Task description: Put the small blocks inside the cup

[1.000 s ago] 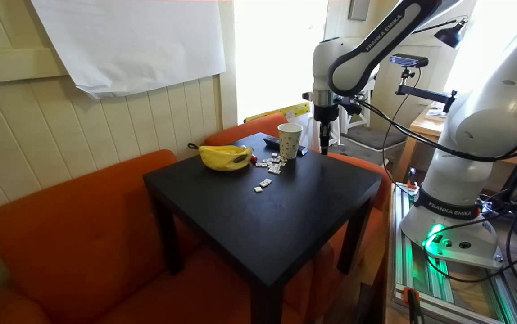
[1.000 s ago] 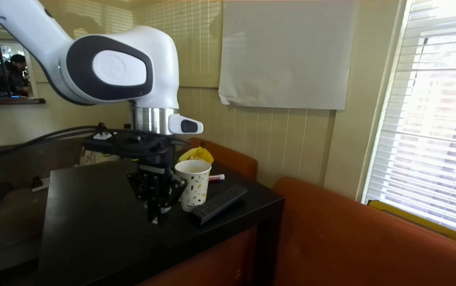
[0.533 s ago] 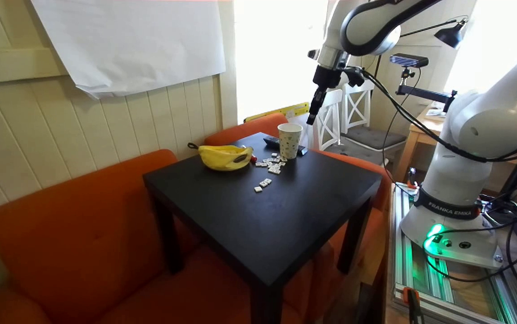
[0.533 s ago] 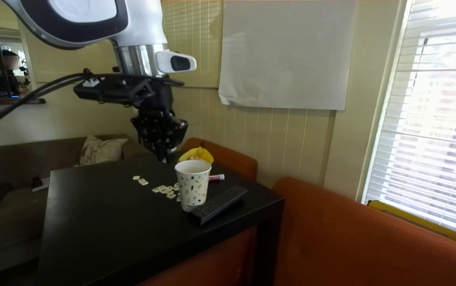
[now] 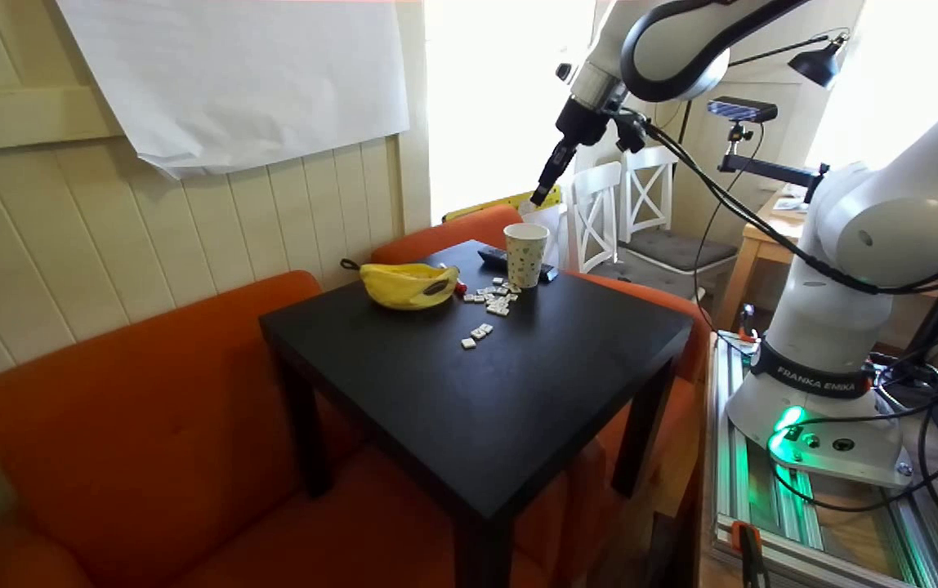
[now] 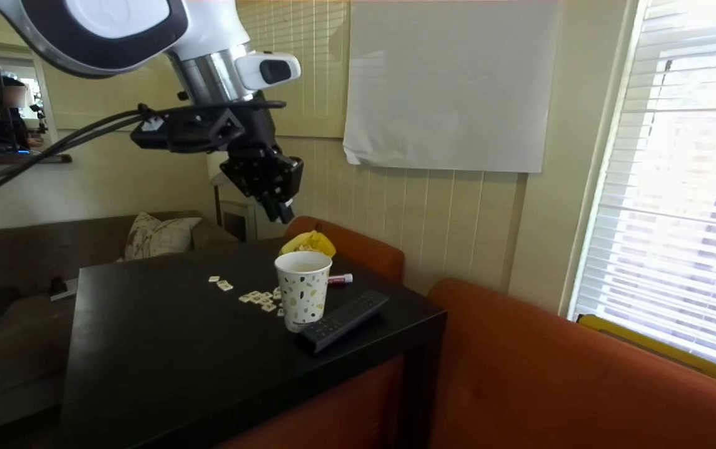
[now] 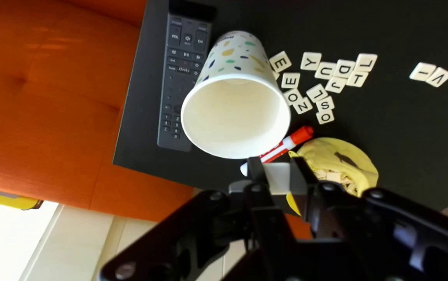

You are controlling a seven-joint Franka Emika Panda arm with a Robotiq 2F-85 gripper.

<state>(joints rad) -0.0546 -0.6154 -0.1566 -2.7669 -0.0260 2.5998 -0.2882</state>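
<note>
Small white letter blocks [image 7: 310, 61] lie scattered face up on the black table, showing in both exterior views as a loose row and a cluster of blocks [image 5: 498, 306] by the cup. The upright cup [image 7: 235, 113], white with coloured specks, opens toward the wrist camera; its pale interior looks bare. My gripper [image 7: 276, 168] is shut on a pale small block [image 7: 278, 178] pinched between its fingertips. In an exterior view my gripper [image 5: 536, 200] is tilted and raised above the cup's rim, apart from it.
A dark remote [image 7: 185, 78] lies beside the cup. A red and white marker [image 7: 286, 144] lies close to it, partly hidden by the cup and a finger. The yellow banana pouch [image 5: 408, 286] holds more pale pieces. Orange seats [image 6: 520, 374] border the table.
My gripper has risen from low beside the cup, tilted, and swung to above the cup's rim. The cup and the blocks on the table stay where they were.
</note>
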